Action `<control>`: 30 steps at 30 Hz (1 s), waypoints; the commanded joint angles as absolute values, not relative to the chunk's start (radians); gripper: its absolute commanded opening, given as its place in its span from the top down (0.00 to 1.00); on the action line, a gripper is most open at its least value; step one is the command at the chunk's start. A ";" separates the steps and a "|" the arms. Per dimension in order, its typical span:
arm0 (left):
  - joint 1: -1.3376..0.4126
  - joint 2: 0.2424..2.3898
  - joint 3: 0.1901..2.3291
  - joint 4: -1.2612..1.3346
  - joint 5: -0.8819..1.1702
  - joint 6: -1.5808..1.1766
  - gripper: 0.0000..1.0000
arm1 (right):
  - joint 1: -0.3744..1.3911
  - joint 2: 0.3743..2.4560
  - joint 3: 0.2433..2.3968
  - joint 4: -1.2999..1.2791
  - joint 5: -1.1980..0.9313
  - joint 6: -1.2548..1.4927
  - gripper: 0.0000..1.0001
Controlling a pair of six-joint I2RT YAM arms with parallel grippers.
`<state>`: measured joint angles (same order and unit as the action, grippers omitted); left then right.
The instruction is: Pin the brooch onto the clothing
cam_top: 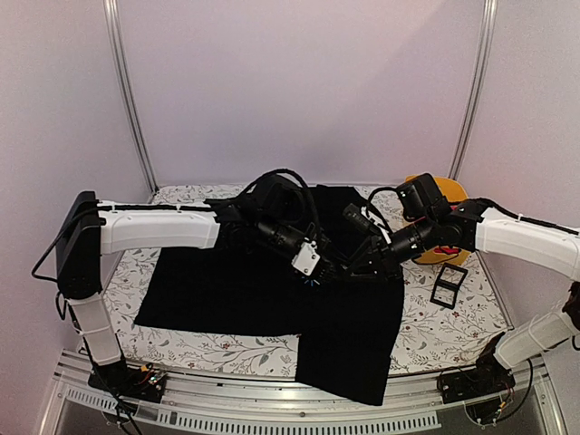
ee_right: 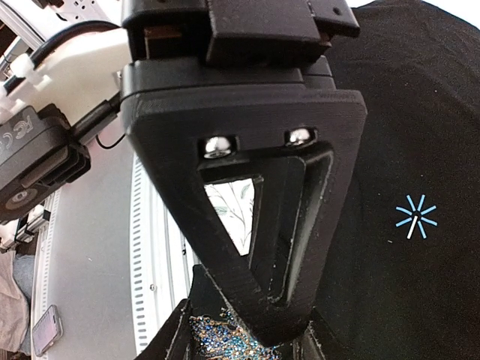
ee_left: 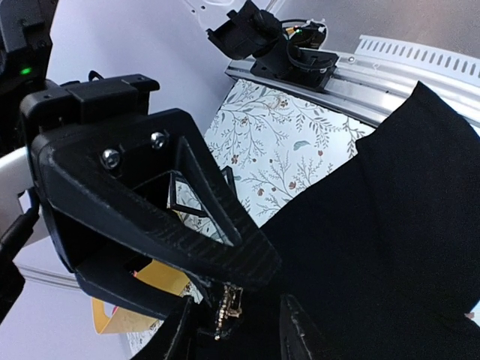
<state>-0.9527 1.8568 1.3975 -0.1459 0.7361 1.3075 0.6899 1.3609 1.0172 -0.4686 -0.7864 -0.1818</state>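
Observation:
The black shirt (cam_top: 254,290) lies spread on the table, its light-blue asterisk print (ee_right: 416,217) just beside both grippers. The brooch (ee_right: 225,337), gold-backed with blue stones, sits between my right gripper's (ee_right: 240,341) own fingers, which hold it by its ends well above the shirt. In the left wrist view the brooch (ee_left: 227,307) shows edge-on, under the tip of the right gripper's finger (ee_left: 187,232). My left gripper (ee_left: 238,337) has its jaws apart around the brooch, one finger (ee_right: 247,247) close over its face. In the top view the left gripper (cam_top: 315,265) and right gripper (cam_top: 349,269) meet tip to tip and hide the brooch.
A small black square frame (cam_top: 449,285) lies on the floral cloth (cam_top: 453,335) right of the shirt. A yellow-orange object (cam_top: 435,195) stands behind the right arm. A metal rail (cam_top: 272,421) runs along the near edge.

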 commanded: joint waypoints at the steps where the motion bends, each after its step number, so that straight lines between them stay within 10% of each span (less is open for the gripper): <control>1: -0.971 1.812 1.386 -0.182 0.713 1.318 0.64 | 0.713 1.385 1.056 -0.489 -0.775 -0.201 0.66; 30: -0.977 1.796 1.362 -0.173 0.693 1.351 0.93 | 0.724 1.411 1.097 -0.510 -0.763 -0.214 0.66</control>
